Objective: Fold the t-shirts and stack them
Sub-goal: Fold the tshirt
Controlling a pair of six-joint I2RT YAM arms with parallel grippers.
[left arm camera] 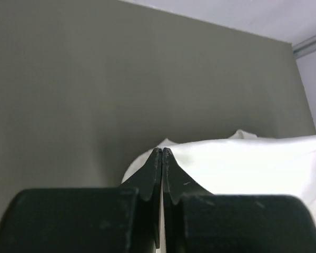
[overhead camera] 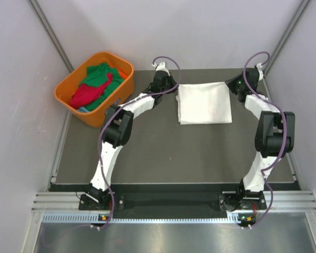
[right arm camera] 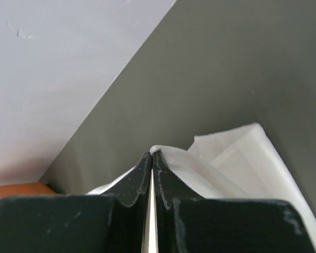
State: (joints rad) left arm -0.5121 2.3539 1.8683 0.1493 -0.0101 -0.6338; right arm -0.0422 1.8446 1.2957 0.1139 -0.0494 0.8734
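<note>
A white t-shirt [overhead camera: 204, 103] lies folded into a rough square on the dark table, at the far middle, with no print showing. My left gripper [overhead camera: 172, 90] is at its far left corner, jaws shut with white cloth [left arm camera: 253, 163] between them [left arm camera: 162, 151]. At the far right corner my right gripper [overhead camera: 233, 86] is shut as well. A small bump of the white cloth [right arm camera: 237, 158] pokes out at its tips [right arm camera: 151, 154]. Green [overhead camera: 99, 74] and red [overhead camera: 87, 94] t-shirts lie crumpled in the orange basket.
The orange plastic basket [overhead camera: 68, 100] stands at the table's far left corner, just left of the left arm. Grey walls close in the table on the left, back and right. A metal rail runs along the near edge.
</note>
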